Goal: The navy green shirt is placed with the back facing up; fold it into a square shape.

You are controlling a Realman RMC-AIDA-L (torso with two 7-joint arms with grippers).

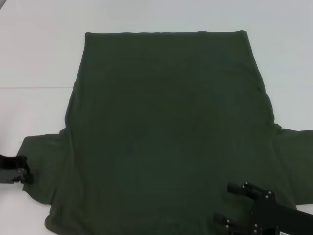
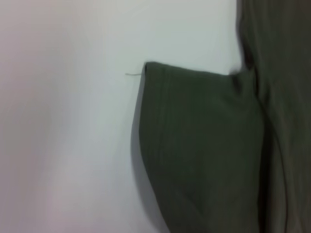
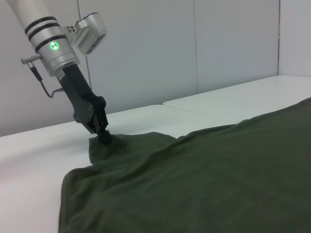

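The navy green shirt (image 1: 166, 127) lies spread flat on the white table, hem at the far side and sleeves toward me. My left gripper (image 1: 24, 171) is at the outer edge of the shirt's left sleeve (image 1: 44, 161). In the right wrist view this left gripper (image 3: 104, 137) has its tips pinched on the sleeve edge, and the cloth (image 3: 194, 179) bunches up to them. The left wrist view shows the same sleeve (image 2: 204, 145) but no fingers. My right gripper (image 1: 234, 203) hovers open over the shirt's near right part, with nothing between its fingers.
The white table (image 1: 39, 58) surrounds the shirt, with a seam line (image 1: 34, 87) on the left. The right sleeve (image 1: 296, 161) runs off the right edge of the head view. A grey wall (image 3: 194, 48) stands behind the table.
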